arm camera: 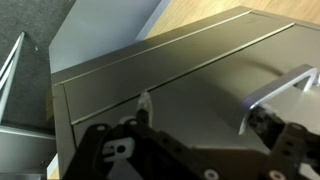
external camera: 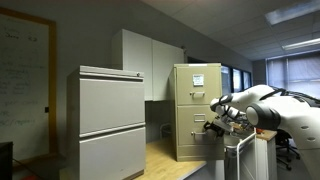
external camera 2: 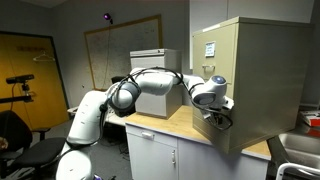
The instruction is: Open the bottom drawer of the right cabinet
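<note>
The right cabinet (external camera: 196, 108) is a beige metal filing cabinet standing on a wooden counter; it also shows in the other exterior view (external camera 2: 255, 75). Its upper front bears a white label. The bottom drawer (external camera: 192, 135) below it has a plain front, which fills the wrist view (arm camera: 200, 70), and looks closed. Its silver handle (arm camera: 287, 88) sits at the right of the wrist view. My gripper (arm camera: 205, 115) is open right against the drawer front, with its right finger just beside the handle. In both exterior views the gripper (external camera: 217, 123) (external camera 2: 214, 113) is at the drawer front.
A wider light-grey lateral cabinet (external camera: 110, 120) stands on the counter. White wall cupboards (external camera: 150, 60) hang behind. The wooden countertop (external camera 2: 165, 125) runs under the arm. A whiteboard (external camera 2: 120, 45) is on the back wall. A metal sink (external camera 2: 300, 150) lies past the cabinet.
</note>
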You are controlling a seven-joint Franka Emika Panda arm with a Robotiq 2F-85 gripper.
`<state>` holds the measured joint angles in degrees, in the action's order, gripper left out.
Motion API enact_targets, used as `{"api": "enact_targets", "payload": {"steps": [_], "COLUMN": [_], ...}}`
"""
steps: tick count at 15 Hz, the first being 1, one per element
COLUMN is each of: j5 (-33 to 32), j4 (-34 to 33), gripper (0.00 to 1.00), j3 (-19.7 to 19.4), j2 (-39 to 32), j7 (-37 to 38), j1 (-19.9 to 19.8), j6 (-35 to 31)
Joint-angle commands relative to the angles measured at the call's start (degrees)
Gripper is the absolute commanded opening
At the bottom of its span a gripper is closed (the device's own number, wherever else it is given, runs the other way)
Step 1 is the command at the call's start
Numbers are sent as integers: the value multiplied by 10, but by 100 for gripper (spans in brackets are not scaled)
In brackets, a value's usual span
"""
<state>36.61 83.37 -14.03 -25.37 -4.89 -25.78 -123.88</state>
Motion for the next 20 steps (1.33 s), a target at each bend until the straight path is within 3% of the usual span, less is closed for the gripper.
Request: {"api": "enact_targets", "payload": {"steps": [1, 2, 3, 6, 7, 13, 20], "j5": [-72, -99, -122, -197, -218, -342, -363], "j4": [-31, -35, -40, -38, -38, -17, 92], "gripper": [100, 99, 75, 64, 53, 8, 6], "j3": [-2, -1, 2, 7, 9, 15, 12], "j2": [-22, -22, -23, -2, 3, 29, 77], "j7": [37, 45, 58, 81, 85, 85, 69], "j1": [12, 19, 25, 54, 62, 108, 103], "j6": [0, 3, 6, 25, 24, 29, -28]}}
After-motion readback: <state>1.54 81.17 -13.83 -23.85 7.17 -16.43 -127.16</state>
